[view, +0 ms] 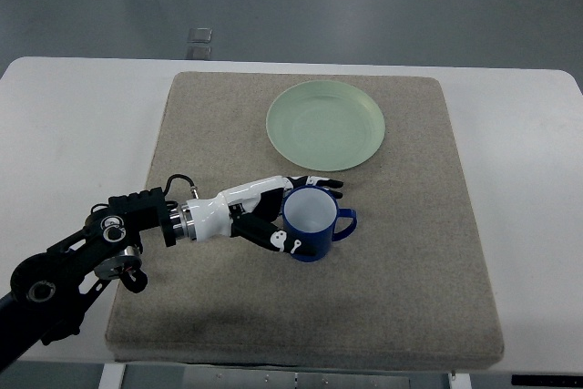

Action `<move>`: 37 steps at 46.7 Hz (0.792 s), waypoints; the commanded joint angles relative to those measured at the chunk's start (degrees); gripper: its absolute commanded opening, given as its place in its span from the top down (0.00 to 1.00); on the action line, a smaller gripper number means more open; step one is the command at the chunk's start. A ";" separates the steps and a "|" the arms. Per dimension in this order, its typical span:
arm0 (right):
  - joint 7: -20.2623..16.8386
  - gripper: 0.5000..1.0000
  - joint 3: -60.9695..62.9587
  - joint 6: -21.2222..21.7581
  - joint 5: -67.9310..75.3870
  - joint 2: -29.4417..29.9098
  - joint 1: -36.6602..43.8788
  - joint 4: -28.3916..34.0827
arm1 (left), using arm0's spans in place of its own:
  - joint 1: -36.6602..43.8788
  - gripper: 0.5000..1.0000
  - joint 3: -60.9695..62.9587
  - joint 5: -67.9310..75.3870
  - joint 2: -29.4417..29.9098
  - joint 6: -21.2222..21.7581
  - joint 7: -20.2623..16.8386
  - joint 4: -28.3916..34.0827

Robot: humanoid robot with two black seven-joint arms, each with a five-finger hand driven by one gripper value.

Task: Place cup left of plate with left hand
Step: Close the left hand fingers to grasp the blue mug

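Top view frames a white table (64, 134) on which a beige mat (410, 252) is spread. A pale green plate (325, 125) is set on the far half of the mat, slightly right of its middle line. A blue cup (310, 223) with a white interior is seen upright on the mat, nearer to the camera than the plate and just below the plate's lower left rim; the two are close but are not seen to touch. The cup's handle (347, 223) is turned toward the picture's right.

The left hand (264, 211) is reached in from the picture's left edge on a black arm (82, 257) with a white forearm shell. Its fingers are held open around the cup from the left: the upper fingers (314, 182) are laid along the far side of the rim, and the lower fingers (284, 241) are held along the near side of the wall, so that the cup is between them with its open mouth left uncovered. The side with the handle is left free of the fingers. Whether the cup's base is resting on the mat or is raised slightly off it cannot be judged from this steep angle, though a shadow is cast close beneath it.
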 commanded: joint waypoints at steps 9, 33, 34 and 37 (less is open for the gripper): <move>0.00 0.14 0.00 -0.09 0.00 0.00 0.00 0.00 | 0.00 0.24 0.00 0.10 -0.32 0.00 0.00 0.06; 0.00 0.14 0.00 -0.01 0.00 0.00 0.00 0.00 | 0.00 0.54 -0.08 -0.07 -0.23 0.00 -0.09 -0.03; 0.00 0.14 0.00 -0.01 0.00 0.00 0.00 0.00 | 0.00 0.56 -0.09 -0.07 -0.23 0.00 -0.09 -0.11; 0.00 0.14 0.00 -0.01 0.00 0.00 0.00 0.00 | -0.09 0.58 -0.26 -0.07 -0.23 0.00 -0.09 -0.11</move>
